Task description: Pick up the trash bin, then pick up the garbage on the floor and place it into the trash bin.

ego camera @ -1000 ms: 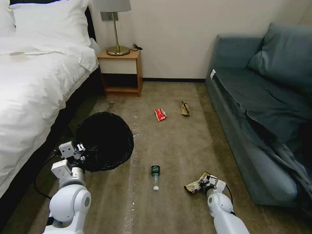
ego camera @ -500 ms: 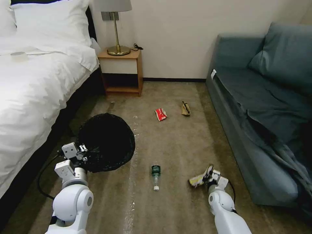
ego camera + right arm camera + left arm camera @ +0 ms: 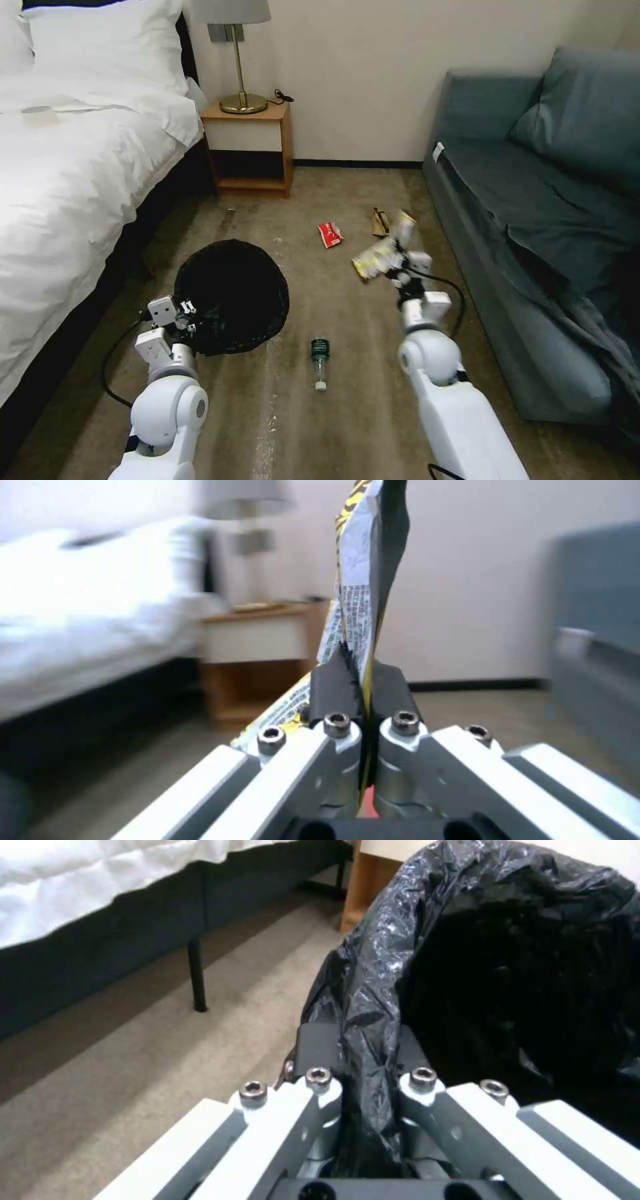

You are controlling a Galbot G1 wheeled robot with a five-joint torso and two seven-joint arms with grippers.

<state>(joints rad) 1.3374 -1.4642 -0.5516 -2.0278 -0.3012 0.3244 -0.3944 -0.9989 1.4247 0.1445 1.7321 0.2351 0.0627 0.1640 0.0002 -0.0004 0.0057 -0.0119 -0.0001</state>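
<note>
The trash bin (image 3: 233,297), lined with a crinkled black bag, hangs at the left, held up off the carpet. My left gripper (image 3: 189,315) is shut on its near rim; the wrist view shows the bag rim (image 3: 370,1005) pinched between the fingers. My right gripper (image 3: 395,257) is raised to the right of the bin, shut on the yellow snack wrapper (image 3: 375,255), which stands up from the pads (image 3: 360,595). On the carpet lie a clear bottle with a green label (image 3: 319,361), a red packet (image 3: 329,234) and a brown paper wrapper (image 3: 379,222).
A white bed (image 3: 73,173) runs along the left. A wooden nightstand (image 3: 248,150) with a brass lamp stands at the back wall. A blue-grey sofa (image 3: 547,220) lines the right. Open carpet lies between them.
My right gripper has lifted the yellow wrapper off the floor and carried it up and away from me. The bin and left gripper have shifted slightly to the right.
</note>
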